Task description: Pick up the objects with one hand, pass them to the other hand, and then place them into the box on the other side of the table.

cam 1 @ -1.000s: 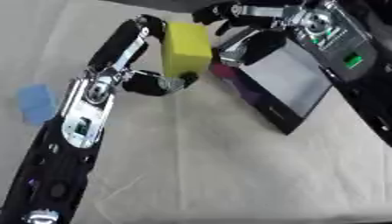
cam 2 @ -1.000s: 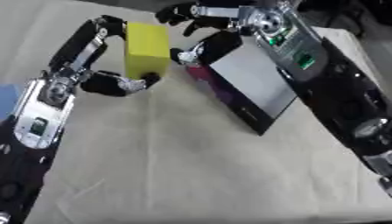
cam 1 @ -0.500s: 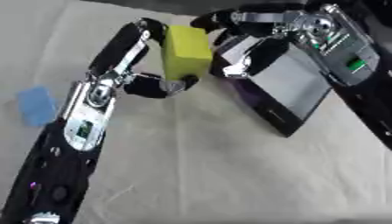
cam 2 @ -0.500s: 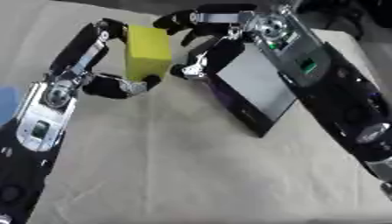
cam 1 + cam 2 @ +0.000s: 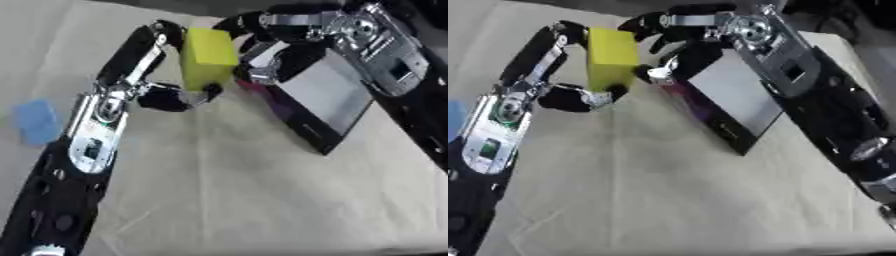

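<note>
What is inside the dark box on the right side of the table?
The box shows only a pale grey, flat inner surface; nothing seems to lie in it. The right hand covers its far corner, so that part cannot be seen.

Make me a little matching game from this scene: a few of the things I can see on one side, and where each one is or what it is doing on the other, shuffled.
Things:
1. yellow block
2. blue object
3. box
4. right hand

Descriptions:
A. lying flat at the table's left edge
B. held off the table by the left hand
C. dark, on the right side of the table
D. fingers spread, reaching at the block

Pairs: 1-B, 2-A, 3-C, 4-D
</note>
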### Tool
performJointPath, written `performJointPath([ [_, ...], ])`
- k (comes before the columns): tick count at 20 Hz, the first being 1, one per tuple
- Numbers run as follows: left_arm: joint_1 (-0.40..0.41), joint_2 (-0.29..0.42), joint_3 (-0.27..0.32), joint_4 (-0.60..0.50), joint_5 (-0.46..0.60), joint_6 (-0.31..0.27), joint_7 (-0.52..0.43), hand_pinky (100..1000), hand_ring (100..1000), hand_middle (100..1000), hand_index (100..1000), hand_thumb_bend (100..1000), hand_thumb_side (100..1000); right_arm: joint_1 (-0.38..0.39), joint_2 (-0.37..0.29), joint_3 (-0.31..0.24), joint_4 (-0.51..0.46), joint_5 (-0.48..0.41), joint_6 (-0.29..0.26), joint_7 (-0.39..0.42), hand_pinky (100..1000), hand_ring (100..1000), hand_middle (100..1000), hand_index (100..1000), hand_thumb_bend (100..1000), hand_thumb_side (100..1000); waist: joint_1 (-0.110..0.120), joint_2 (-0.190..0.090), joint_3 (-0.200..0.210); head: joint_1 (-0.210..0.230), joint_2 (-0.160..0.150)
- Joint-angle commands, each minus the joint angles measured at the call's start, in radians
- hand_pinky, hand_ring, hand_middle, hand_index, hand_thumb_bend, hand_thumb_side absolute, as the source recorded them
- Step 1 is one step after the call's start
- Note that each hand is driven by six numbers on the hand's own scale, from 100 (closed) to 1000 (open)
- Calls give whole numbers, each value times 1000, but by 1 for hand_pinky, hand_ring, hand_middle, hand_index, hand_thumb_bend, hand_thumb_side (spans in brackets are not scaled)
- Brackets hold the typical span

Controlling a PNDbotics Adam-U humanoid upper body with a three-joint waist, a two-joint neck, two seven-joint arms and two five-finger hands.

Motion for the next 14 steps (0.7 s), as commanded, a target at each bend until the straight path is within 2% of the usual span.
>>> performJointPath([
  [1, -16, -19, -12, -20, 19, -6, -8, 697, 529, 417, 491, 100, 441, -13, -20, -12, 0, 2, 4, -15, 872, 1000, 962, 1000, 153, 402, -12, 2, -4, -6, 3],
  [14, -19, -27, -25, -24, 45, -18, -20, 698, 526, 417, 491, 100, 466, -18, -16, -5, 3, -11, 7, -12, 873, 1000, 964, 1000, 130, 433, -15, 7, -2, -16, 6],
])
